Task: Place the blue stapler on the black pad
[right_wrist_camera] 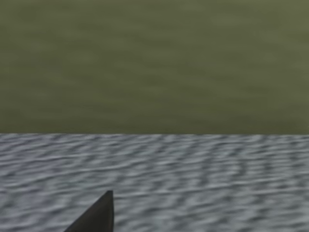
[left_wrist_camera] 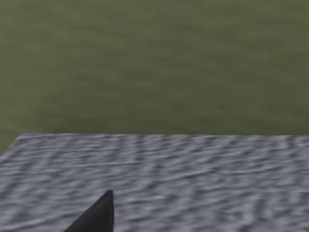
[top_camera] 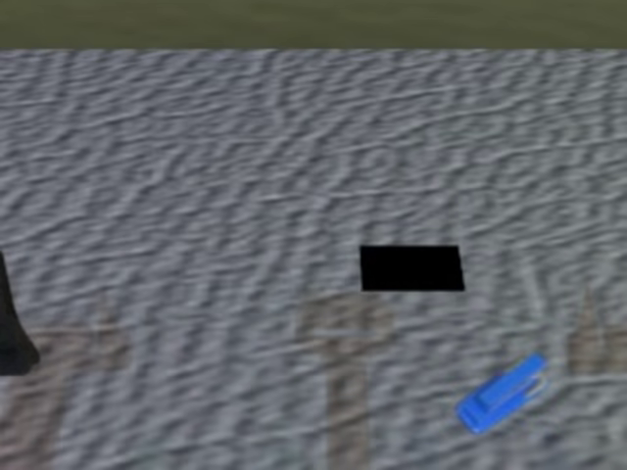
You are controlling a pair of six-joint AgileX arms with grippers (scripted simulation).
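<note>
Blue stapler point(top_camera: 502, 394) lies near black pad point(top_camera: 411, 268), far from left gripper point(top_camera: 14, 333), not held

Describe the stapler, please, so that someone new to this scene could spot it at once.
Start at the grey table in the top view and find the black pad right of centre. Below and right of it, apart from it, the stapler lies slantwise near the table's lower right. It is the only bright blue thing there.
</note>
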